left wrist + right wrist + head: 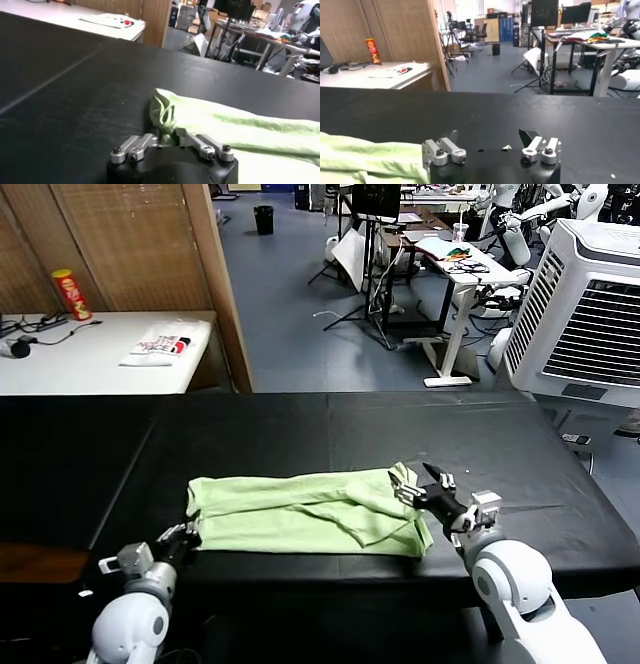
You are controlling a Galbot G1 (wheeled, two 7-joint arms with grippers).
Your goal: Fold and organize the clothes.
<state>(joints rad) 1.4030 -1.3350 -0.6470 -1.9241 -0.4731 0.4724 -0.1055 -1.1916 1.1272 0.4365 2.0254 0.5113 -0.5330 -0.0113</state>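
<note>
The shirt (pixel 305 514) lies partly folded into a long band across the front of the black table (pixel 400 429), running from the robot's left to its right, w/ loose overlapping layers and a diagonal fold near the right end. Left gripper (pixel 182 536) sits at the shirt's left end; in the left wrist view its jaws are drawn in narrow around a bunched-up wad of cloth (pixel 162 114), so it looks clamped on that end, though how deep the bite goes is hard to tell. Right gripper (pixel 432 489) is at the shirt's right end, fingers spread wide w/ nothing between them; the right wrist view shows the green cloth (pixel 370 157) just beside one finger, not in the gap. Handling, as a judgement: thin, light, floppy fabric, no stiffness at all, so it'll drape and sag from any single pinch, and layers will likely slide over each other on the smooth table top. Not fragile, but easy to crumple or drag out of shape. Best hold is prob. at edges or corners, pinching all layers together, one grip at each end so the band stays taut. White packet (pixel 160 344) and red can (pixel 71 294) sit well apart on the pale side table (pixel 60 364)
</note>
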